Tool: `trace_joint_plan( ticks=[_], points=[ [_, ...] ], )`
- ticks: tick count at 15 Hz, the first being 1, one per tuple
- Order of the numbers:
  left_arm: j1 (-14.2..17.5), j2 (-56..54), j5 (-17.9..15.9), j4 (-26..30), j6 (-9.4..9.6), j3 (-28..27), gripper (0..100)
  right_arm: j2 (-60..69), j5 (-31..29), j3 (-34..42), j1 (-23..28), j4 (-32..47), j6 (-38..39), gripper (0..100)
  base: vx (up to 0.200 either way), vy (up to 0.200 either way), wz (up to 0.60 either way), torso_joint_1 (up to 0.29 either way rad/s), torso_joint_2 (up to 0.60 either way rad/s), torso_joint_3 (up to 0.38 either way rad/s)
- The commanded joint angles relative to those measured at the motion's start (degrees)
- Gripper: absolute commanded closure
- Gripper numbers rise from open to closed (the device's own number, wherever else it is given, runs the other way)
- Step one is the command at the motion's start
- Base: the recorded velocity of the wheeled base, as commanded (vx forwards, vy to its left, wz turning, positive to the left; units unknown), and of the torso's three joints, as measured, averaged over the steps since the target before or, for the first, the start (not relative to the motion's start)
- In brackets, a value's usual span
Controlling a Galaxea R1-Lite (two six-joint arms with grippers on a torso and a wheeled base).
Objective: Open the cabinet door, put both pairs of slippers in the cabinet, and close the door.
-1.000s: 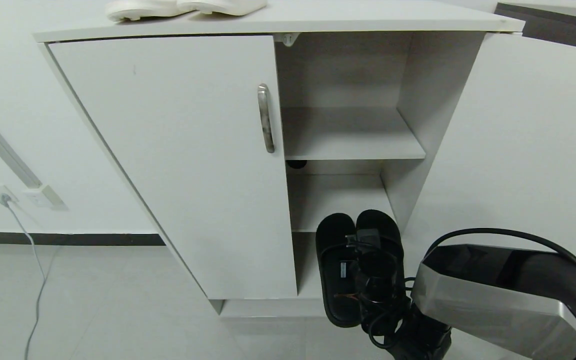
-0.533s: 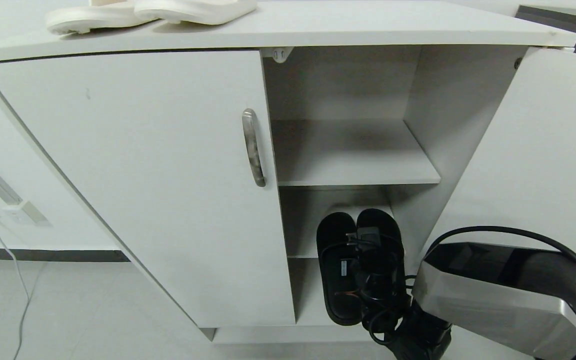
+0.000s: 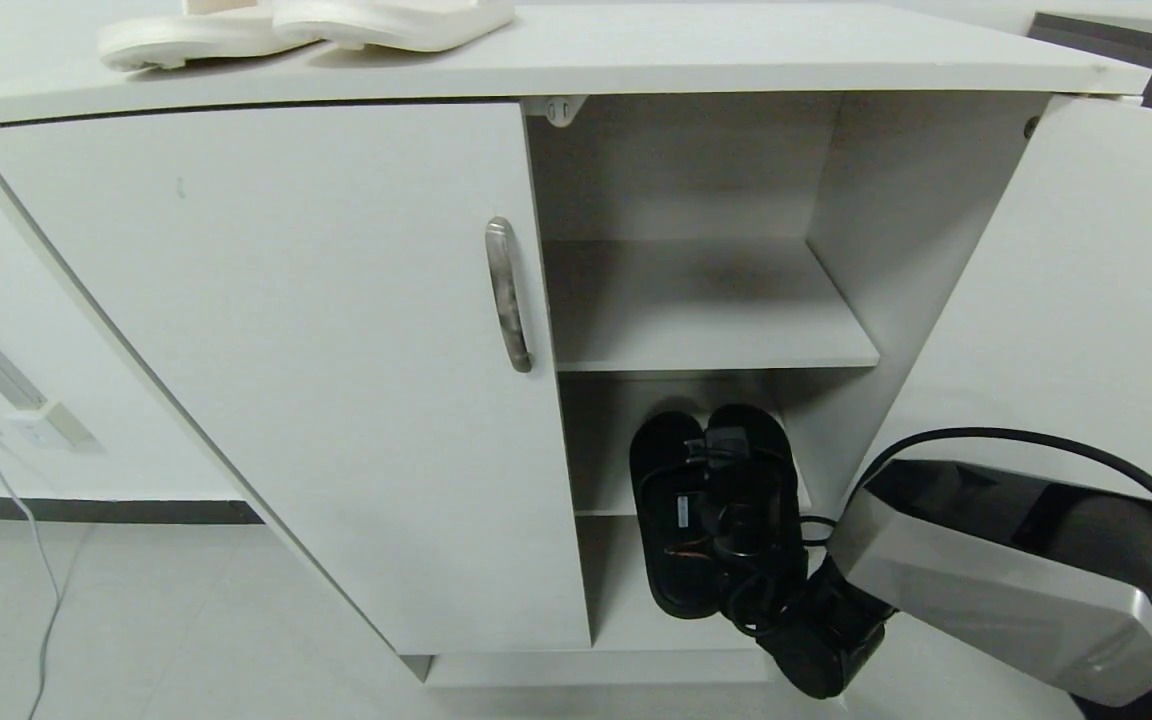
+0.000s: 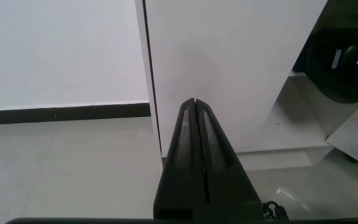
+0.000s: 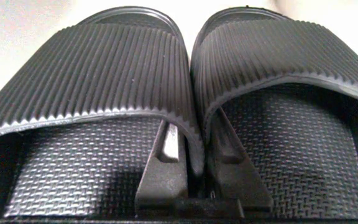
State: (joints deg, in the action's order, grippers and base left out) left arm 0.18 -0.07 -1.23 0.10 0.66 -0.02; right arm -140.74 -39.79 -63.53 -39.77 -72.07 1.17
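Clamping the black slippers (image 3: 711,510), the right gripper (image 5: 194,142) holds them at the open cabinet (image 3: 896,220); white slippers (image 3: 306,25) lie on top.

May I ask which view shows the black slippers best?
The head view: both black slippers, nearly whole, at the open cabinet. The right wrist view gives straps close up; the left wrist view, a part.

The right tool (image 5: 194,142) pinches both black slippers (image 5: 104,74) by their adjoining inner edges.
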Motion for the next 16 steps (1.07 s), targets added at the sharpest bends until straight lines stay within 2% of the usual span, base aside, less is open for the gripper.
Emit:
trace_joint_plan(
  ticks=[1,8,13,16],
  points=[
    [0.0,0.1,0.0,0.0,0.04,-0.1,100,-0.8,0.4,-4.9,1.4,2.8,0.2,100,0.000,0.000,0.00,0.000,0.00,0.000],
    [0.0,0.1,0.0,0.0,0.04,0.0,100,-6.5,1.5,-23.9,3.7,15.2,0.2,100,0.000,0.000,0.00,0.000,0.00,0.000],
    [0.0,0.1,0.0,0.0,0.04,0.0,100,-9.6,1.6,-32.2,4.6,20.8,0.6,100,0.000,0.000,0.00,0.000,0.00,0.000],
    [0.0,0.1,0.0,0.0,0.04,0.0,100,-10.8,1.6,-33.7,5.0,21.8,0.7,100,0.000,0.000,0.00,0.000,0.00,0.000]
  ],
)
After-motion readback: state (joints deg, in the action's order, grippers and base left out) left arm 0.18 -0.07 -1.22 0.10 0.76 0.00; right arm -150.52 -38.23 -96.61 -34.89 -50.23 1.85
